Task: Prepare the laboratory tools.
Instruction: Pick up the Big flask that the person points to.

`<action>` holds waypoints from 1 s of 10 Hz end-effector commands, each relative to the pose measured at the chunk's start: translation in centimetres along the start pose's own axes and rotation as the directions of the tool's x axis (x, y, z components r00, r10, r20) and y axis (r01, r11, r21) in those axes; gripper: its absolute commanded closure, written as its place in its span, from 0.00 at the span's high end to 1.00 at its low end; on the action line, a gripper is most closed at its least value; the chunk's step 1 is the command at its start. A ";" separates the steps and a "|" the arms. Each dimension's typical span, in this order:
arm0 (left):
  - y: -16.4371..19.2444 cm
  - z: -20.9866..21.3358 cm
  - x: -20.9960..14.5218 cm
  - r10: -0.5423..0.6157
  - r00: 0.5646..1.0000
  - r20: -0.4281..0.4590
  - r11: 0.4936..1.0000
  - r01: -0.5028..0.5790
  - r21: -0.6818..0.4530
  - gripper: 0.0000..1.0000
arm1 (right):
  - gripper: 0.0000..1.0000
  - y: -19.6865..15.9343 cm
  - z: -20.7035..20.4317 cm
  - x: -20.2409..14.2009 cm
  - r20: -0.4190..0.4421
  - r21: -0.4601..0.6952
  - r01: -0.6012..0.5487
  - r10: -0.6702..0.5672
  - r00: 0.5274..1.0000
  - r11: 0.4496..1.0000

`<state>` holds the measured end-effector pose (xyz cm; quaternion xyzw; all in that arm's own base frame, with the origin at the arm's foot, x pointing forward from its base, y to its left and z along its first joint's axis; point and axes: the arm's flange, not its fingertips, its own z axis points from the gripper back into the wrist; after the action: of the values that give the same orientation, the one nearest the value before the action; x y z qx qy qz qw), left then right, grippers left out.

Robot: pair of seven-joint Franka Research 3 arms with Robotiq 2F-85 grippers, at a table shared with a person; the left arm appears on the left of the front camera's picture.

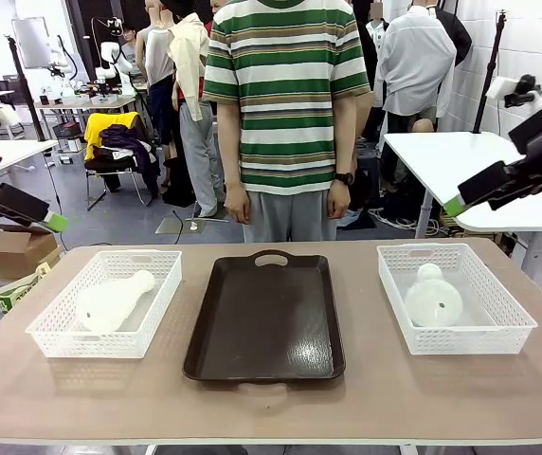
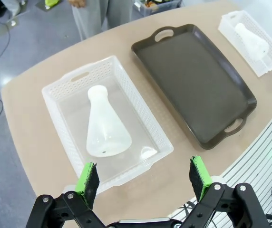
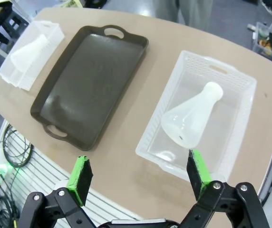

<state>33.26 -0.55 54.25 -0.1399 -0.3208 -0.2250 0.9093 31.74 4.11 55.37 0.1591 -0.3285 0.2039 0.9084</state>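
Two frosted white conical flasks lie on their sides, one in each white mesh basket. The left flask [image 1: 112,303] [image 2: 105,126] rests in the left basket [image 1: 55,343] [image 2: 143,114], necks pointing toward the far side. The right flask [image 1: 432,299] [image 3: 193,118] lies in the right basket [image 1: 513,313] [image 3: 159,107]. My left gripper [image 1: 44,218] [image 2: 143,178] hovers high off the table's left end, open and holding nothing. High above the right end, my right gripper [image 1: 465,197] [image 3: 138,173] is open too, with nothing between its fingers.
A dark brown tray [image 1: 266,318] [image 2: 193,80] [image 3: 88,80] with handle cut-outs lies between the baskets. A person in a striped shirt [image 1: 285,95] stands at the far edge, hands hanging at the sides. Bare tabletop runs along the near edge.
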 end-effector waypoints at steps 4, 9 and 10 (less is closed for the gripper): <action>-0.9 -0.3 -5.0 0.003 0.999 0.040 0.999 -0.001 -0.033 1.00 | 1.00 -1.0 -1.4 -4.0 -0.006 0.061 0.020 -0.019 1.000 0.998; 0.4 0.9 -0.3 0.018 1.000 0.025 1.000 -0.018 -0.015 1.00 | 1.00 -1.2 -0.2 -0.5 -0.005 0.034 0.029 -0.029 1.000 0.999; 0.4 0.9 -0.3 0.018 1.000 0.025 1.000 -0.018 -0.015 1.00 | 1.00 -1.2 -0.2 -0.5 -0.005 0.034 0.029 -0.029 1.000 0.999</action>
<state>32.84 -0.13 54.88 -0.1630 -0.3331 -0.2079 0.9051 32.13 3.14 54.77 0.1744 -0.3225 0.1922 0.9103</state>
